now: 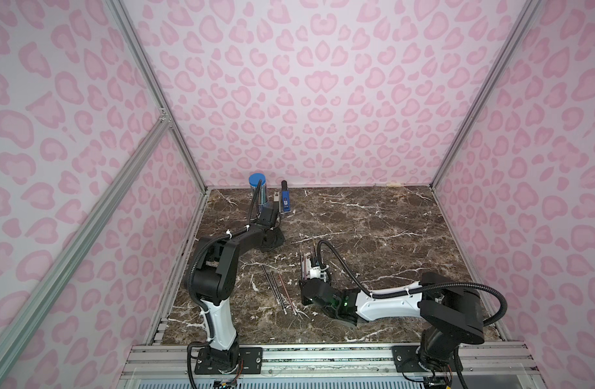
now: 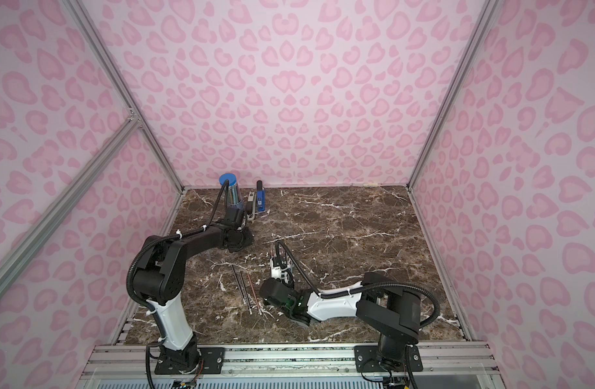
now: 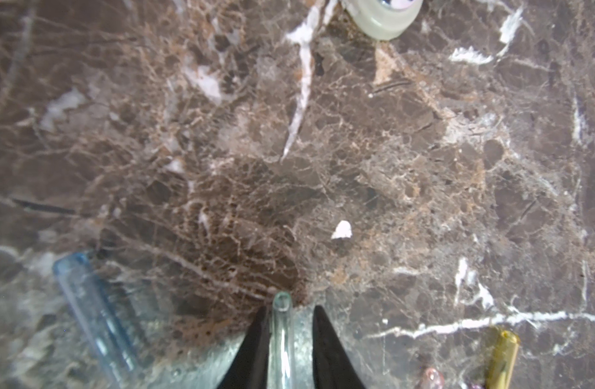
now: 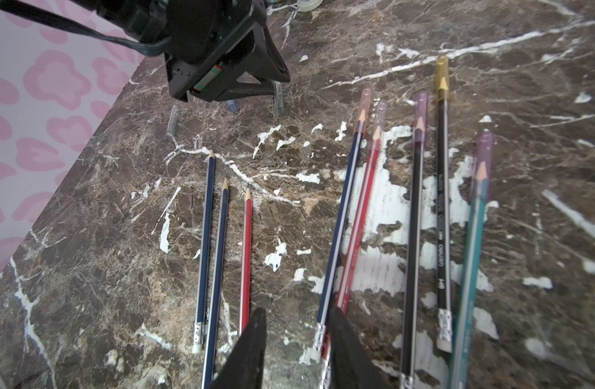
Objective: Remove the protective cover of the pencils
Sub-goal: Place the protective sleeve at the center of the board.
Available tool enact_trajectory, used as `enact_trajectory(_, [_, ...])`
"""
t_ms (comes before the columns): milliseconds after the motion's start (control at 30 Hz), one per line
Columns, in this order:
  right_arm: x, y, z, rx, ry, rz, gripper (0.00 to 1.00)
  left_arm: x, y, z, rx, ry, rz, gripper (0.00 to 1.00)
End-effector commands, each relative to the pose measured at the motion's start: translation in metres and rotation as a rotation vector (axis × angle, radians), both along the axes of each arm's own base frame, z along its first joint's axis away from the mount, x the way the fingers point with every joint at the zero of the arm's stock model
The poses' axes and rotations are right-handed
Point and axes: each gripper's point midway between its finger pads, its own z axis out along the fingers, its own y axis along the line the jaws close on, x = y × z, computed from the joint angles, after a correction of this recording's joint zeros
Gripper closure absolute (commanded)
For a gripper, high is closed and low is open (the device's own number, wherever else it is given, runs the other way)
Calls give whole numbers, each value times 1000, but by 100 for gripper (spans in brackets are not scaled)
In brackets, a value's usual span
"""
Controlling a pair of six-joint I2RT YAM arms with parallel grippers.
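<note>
Straddling clear cap, left end effector slightly parted.

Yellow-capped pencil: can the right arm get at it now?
Likely yes: the yellow-capped pencil lies flat and uncovered, near the right pincer. A black pencil lies close beside it, so a clean pinch may be tight.

You have three bare pencils lying side by side; near them five capped pencils, caps pink, purple, yellow, all tips pointing one way.
</note>
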Motion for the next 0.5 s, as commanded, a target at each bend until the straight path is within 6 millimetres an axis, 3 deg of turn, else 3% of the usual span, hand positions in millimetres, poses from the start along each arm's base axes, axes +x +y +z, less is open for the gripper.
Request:
enact_trajectory(0, [5,1,-3,-16,2,1,66,-4,3,8,15,-1,-5,74])
enact_trajectory(267, [22,8,-15,-102,30,-28,66,-2,-4,47,-33,-67,-33,67])
enact_trajectory(467, [35,11,-25,-167,44,-52,67,-12,-9,77,-81,-115,-50,60])
